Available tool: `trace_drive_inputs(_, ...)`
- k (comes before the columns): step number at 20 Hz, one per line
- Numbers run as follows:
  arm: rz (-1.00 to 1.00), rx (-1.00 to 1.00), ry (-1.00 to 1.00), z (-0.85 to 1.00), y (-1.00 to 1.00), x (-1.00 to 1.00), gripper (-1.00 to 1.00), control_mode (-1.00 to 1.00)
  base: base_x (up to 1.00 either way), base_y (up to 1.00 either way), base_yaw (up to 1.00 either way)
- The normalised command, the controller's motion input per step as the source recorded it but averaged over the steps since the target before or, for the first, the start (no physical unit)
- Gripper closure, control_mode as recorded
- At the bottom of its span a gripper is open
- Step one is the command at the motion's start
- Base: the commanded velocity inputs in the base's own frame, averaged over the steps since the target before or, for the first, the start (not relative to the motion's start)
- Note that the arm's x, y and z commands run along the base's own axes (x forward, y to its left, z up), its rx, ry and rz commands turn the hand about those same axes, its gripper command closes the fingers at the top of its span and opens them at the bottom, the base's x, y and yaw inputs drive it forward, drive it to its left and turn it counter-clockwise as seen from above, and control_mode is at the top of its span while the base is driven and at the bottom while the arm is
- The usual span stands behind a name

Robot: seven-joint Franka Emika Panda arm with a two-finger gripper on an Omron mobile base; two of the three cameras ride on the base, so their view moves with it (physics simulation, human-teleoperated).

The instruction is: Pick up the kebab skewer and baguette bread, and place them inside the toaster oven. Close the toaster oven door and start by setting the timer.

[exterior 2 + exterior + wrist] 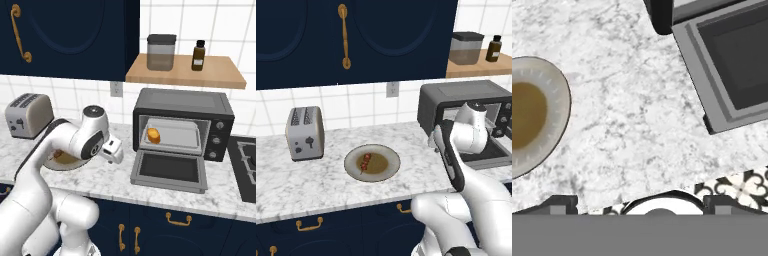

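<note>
The gripper [640, 200] hangs over the marble counter [627, 125] with its fingers spread wide, holding nothing. The kebab skewer [365, 162] lies on the round plate [388, 170]. Farther back, the toaster oven door [170, 171] hangs open (folded down flat), and the baguette bread [153, 135] sits inside the toaster oven [184, 102].
</note>
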Motion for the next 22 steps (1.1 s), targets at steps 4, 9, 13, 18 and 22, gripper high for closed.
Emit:
trace_drive_inputs(4, -0.35, 0.03, 0.07, 0.00, 1.00, 0.00, -1.00, -1.00, 0.00, 0.00, 0.00)
trace_drive_inputs(9, -0.27, 0.05, 0.06, 0.00, 1.00, 0.15, -1.00, -1.00, 0.00, 0.00, 0.00)
trace_drive_inputs(13, -0.04, 0.06, 0.04, -0.06, 0.96, 0.61, -1.00, -1.00, 0.00, 0.00, 0.00)
trace_drive_inputs(18, 0.06, 0.06, 0.06, -0.09, 0.65, 0.68, -1.00, -1.00, 0.00, 0.00, 0.00)
trace_drive_inputs(22, 0.11, 0.11, 0.07, -0.11, 0.40, 0.50, -1.00, -1.00, 0.00, 0.00, 0.00)
